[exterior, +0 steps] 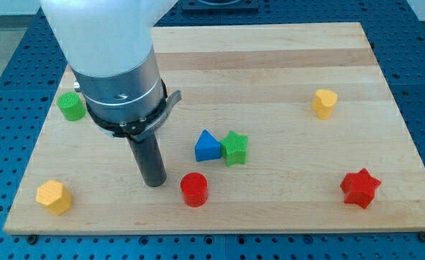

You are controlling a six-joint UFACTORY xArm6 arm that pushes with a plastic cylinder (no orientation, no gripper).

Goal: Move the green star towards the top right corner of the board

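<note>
Pincer absent: my tip is placed lower-left of the green star, favouring an up-right push.

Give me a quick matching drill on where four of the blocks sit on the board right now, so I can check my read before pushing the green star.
Blocks:
1. green star
2. red star
3. yellow hexagon block
4. green cylinder

Places:
A. near the view's bottom left corner
B. at the view's left edge, beside the arm
C. mid-board, touching the blue triangle block
D. near the view's bottom right

Pairs: 1-C, 2-D, 3-A, 4-B.

My tip rests to the view's left of the red cylinder, below and left of the green star.
</note>
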